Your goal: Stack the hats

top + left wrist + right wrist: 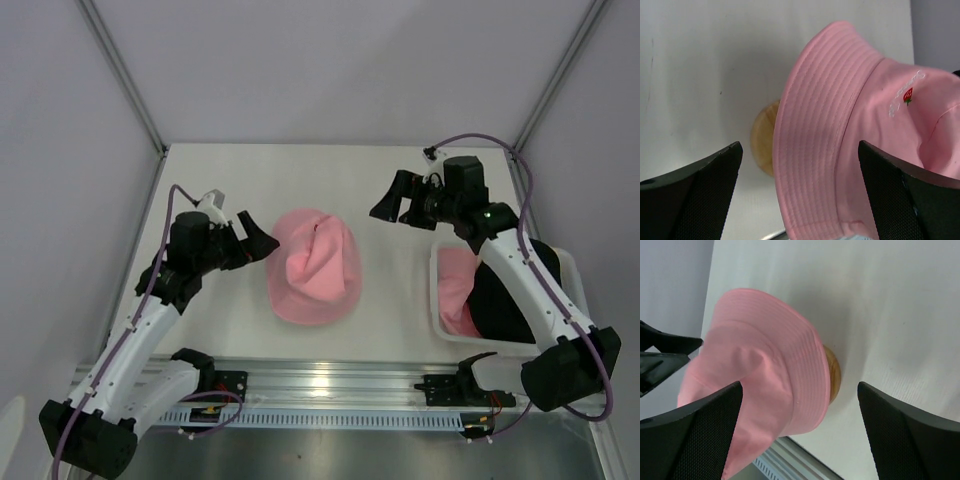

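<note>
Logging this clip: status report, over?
Left gripper and right gripper open, empty. Pink hat on stand, between them. Black hat in basket. Nothing in the way.

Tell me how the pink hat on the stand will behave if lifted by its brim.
Probably floppy: the pink hat has a creased, dented crown, so it should sag from a pinch. Likely light: thin fabric. It drapes over the stand, so a push may slide it off.
</note>
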